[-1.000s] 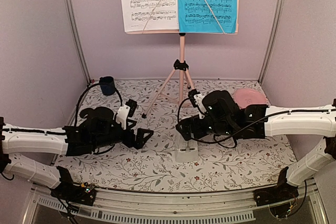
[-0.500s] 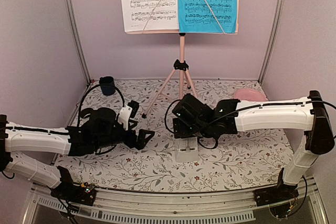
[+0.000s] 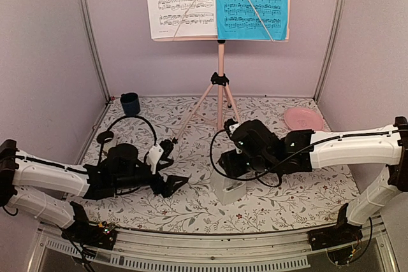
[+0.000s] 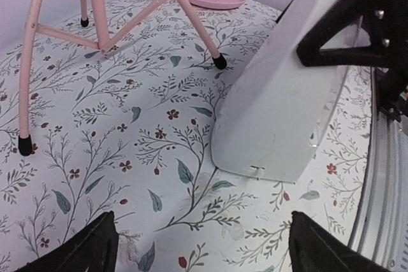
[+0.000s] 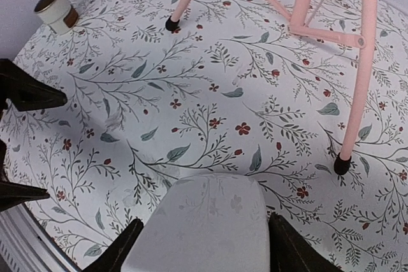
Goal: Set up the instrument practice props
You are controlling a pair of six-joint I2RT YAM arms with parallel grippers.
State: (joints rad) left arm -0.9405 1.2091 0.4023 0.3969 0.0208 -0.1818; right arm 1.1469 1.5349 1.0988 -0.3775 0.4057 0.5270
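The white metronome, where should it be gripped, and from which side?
Take the metronome by its narrow upper part, from above, fingers on opposite sloping faces. It tapers upward; the base looks too wide. The right gripper straddles it so.

No words, numbers or brand marks can be read in any view. The only printed signs are staves of music notation, seen in the top view on two pages at the far side of the scene: a white sheet (image 3: 182, 1) on the left and a bright blue sheet (image 3: 252, 1) on the right. Both are held side by side on the desk of the pink music stand (image 3: 220, 62). Single notes and any headings are too small to be made out.
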